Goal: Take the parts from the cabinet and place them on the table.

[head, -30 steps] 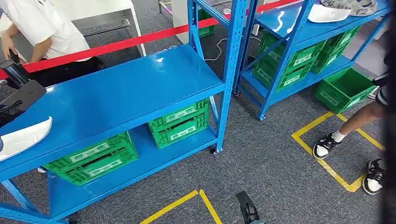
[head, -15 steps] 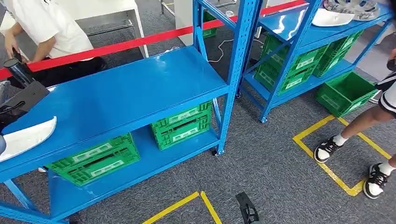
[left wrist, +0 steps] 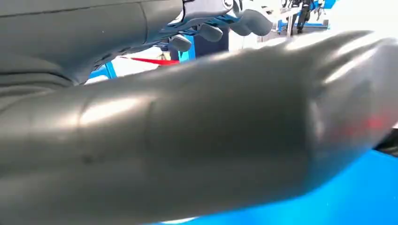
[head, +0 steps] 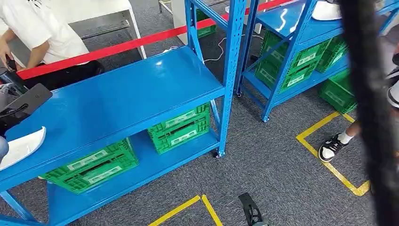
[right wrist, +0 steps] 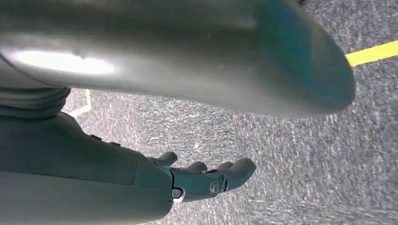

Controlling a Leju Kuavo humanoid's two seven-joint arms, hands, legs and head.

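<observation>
White and curved, a part (head: 21,147) lies at the left end of the near blue rack's top shelf (head: 122,96), close to the shelf's front edge, with the left hand (head: 19,104) just above it at the same end. In the head view that hand is a dark flat shape over the shelf's left end; whether it touches the part cannot be told. The left wrist view is taken up by the thick grey thumb (left wrist: 202,136), with darker fingers (left wrist: 213,32) apart from it beyond, and nothing plainly between them, yet the blur leaves its state unclear. Another white part (head: 327,10) rests on the top shelf of the far blue rack (head: 301,28), at its right end by the frame's upper edge.

The right hand (right wrist: 206,180) hangs over grey carpet (head: 273,165), its dark fingers lightly curled and apart from the thumb, holding nothing.

Under the near shelf, two stacks of green crates (head: 179,127) stand on the lower shelf, one toward the left end, one at the right end beside the upright post. More green crates (head: 291,66) fill the far rack's lower levels. Yellow tape (head: 329,165) marks lines on the carpet. A red barrier strip (head: 117,46) runs behind the near rack. A person in a white shirt (head: 42,28) leans in behind the rack's left end. A second person's black-and-white shoe (head: 331,146) stands by the yellow tape. A dark blurred band (head: 371,117) crosses the right of the head view
</observation>
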